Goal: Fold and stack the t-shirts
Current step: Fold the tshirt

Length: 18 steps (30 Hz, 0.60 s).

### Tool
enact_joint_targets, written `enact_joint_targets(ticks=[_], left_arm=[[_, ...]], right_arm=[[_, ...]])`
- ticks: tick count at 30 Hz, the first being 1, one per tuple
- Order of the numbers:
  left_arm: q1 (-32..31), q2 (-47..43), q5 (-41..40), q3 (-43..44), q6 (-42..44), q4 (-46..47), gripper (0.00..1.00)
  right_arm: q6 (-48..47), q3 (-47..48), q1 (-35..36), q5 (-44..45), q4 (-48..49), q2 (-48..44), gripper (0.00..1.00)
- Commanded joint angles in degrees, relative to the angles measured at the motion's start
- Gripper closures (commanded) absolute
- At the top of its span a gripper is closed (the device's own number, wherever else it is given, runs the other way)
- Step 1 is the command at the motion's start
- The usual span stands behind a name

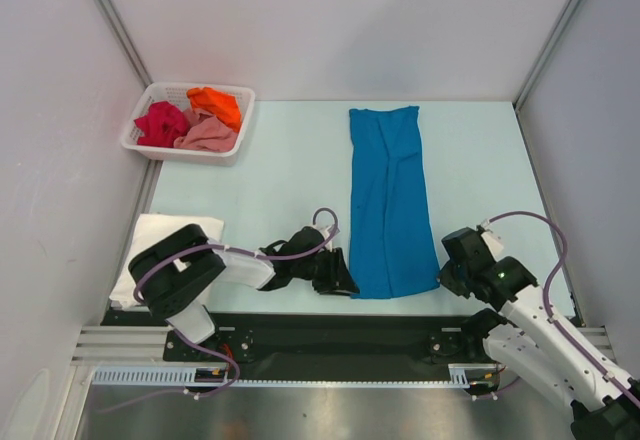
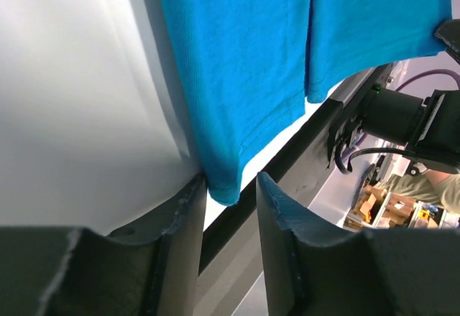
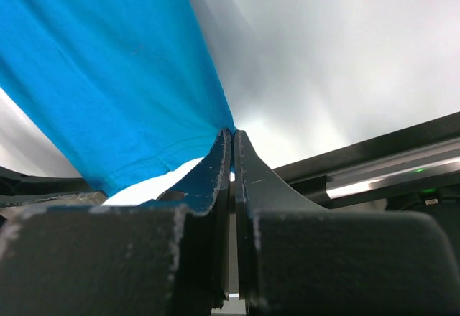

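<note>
Top external: bright blue cloth t-shirt (image 1: 388, 200), folded to a long strip, lies on pale table (image 1: 280, 180), long axis running away from the near edge. Near hem corners: right gripper (image 1: 448, 278) pinched onto one; left gripper (image 1: 343, 282) straddles the other, fingers apart.

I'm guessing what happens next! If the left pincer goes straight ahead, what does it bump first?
Probably the blue t-shirt: its near corner sits right at the tips of the open left pincer.
</note>
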Motion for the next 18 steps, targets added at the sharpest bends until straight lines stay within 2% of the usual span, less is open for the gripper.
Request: enact_joint_targets(ticks=[1,4,8,9,15,18], left_arm=[[-0.93,1.69,0.53,0.06,-0.2,0.5,0.61],[-1.19,3.36,0.62,0.5,-0.29,0.67,0.73],[-1.81,4.33,1.49,1.81,-0.73,0.67,0.95],[-1.98,3.89,1.41,2.17,-0.9,0.67,0.98],[-1.9,0.73,0.09,6.37,-0.29,-2.84,0.99],[-0.85,-0.33,-0.96,9.36,1.03,-6.0,1.0]], right_arm=[[0.66,1.06,0.32,2.18,-0.84,-0.11,1.0],[0.57,1.15,0.24,1.92,-0.92,-0.46,1.0],[0.84,1.23,0.15,1.92,-0.84,-0.99,1.0],[0.84,1.23,-0.2,1.83,-0.92,-0.99,1.0],[-4.34,2.81,-3.36,-0.8,1.79,-0.03,1.0],[-10.22,5.0,-8.54,-3.43,5.22,2.34,1.0]])
